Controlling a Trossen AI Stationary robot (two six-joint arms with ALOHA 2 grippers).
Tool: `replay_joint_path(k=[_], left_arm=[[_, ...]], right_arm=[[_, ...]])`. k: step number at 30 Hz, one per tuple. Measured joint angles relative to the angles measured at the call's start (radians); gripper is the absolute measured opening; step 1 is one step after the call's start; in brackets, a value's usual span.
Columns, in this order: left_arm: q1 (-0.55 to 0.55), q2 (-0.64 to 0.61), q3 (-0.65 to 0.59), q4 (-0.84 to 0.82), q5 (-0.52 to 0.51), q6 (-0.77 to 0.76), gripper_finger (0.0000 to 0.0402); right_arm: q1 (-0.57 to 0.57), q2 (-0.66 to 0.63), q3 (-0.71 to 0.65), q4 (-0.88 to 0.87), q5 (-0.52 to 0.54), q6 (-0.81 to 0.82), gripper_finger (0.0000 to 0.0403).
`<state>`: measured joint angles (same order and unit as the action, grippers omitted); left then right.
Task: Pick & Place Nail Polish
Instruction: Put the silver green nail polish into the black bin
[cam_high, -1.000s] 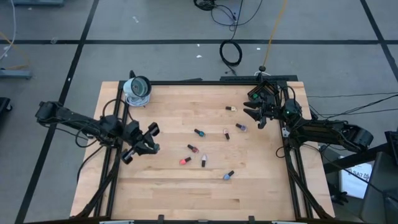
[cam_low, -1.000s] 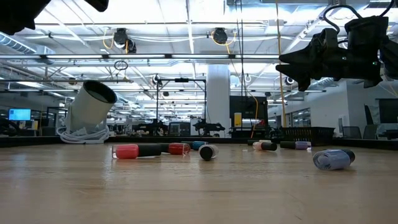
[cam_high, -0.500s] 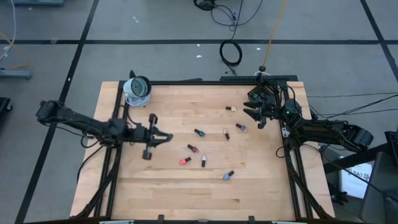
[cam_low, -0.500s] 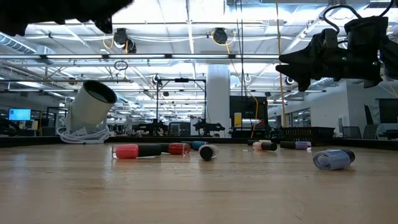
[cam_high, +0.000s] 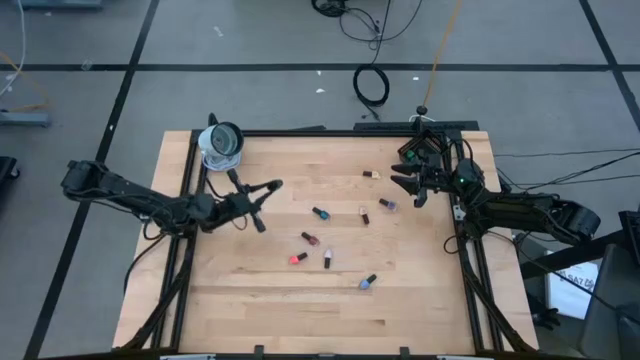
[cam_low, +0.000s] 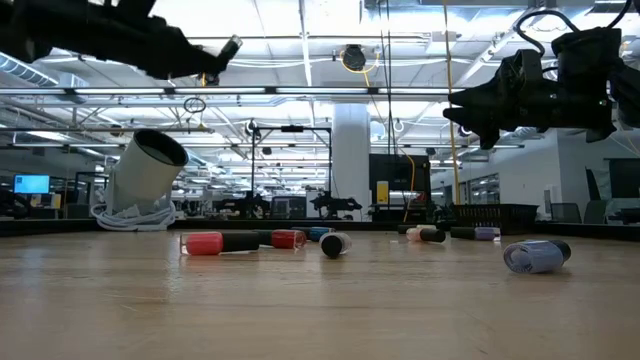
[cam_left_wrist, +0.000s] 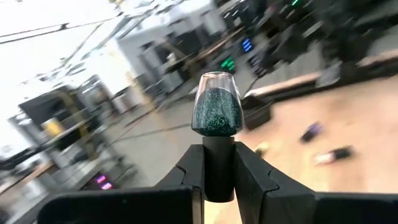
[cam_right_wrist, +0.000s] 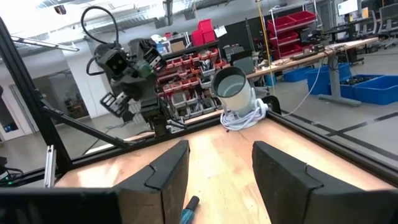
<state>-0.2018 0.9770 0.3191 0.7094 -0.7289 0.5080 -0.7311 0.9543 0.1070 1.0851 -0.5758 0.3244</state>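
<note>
My left gripper (cam_left_wrist: 219, 157) is shut on a green glitter nail polish bottle (cam_left_wrist: 216, 107) and holds it in the air over the table's left part (cam_high: 266, 190). In the low view the bottle (cam_low: 230, 45) shows at the top left. Several other nail polish bottles lie on their sides on the wooden table (cam_high: 250, 320), among them a red one (cam_high: 297, 258), a blue one (cam_high: 367, 282) and a purple one (cam_high: 387, 204). My right gripper (cam_high: 410, 172) hovers open at the far right, nothing between its fingers (cam_right_wrist: 166, 177). My left gripper pinches the bottle's dark cap (cam_left_wrist: 219, 163) between its two fingers. The fingers reach out about level, slanting toward the table's far right. The bottle lies along them, its green glass body sticking out past the fingertips, lifted clear of the table.
A white cylinder (cam_high: 221, 143) lies tilted on a coil of white cable at the table's far left corner (cam_right_wrist: 235, 91). A black frame (cam_high: 466, 270) runs along the table's edges. The near half of the table has bare wood.
My left gripper has swung from pointing toward the near right round toward the far right, rolling as it went and sinking a little, with the green bottle still in its fingers. In the low view it has come into the picture at the top left.
</note>
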Motion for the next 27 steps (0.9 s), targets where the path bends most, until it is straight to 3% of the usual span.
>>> replay_joint_path(k=[6,13,22,27], left_arm=[[0.001,0.002,0.025,-0.047,-0.135,0.051,0.0038],[0.018,0.015,0.169,-0.310,-0.314,0.081,0.0038],[0.136,0.141,0.260,-0.461,-0.305,0.037,0.0038],[0.235,0.212,0.261,-0.533,-0.153,-0.141,0.0038]], right_arm=[[0.000,0.000,0.000,-0.001,0.000,0.000,0.0164],[0.000,0.000,0.000,-0.005,0.000,-0.021,0.0164],[0.000,0.000,0.000,-0.006,0.000,-0.023,0.0164],[0.000,0.000,0.000,-0.006,0.000,-0.020,0.0164]])
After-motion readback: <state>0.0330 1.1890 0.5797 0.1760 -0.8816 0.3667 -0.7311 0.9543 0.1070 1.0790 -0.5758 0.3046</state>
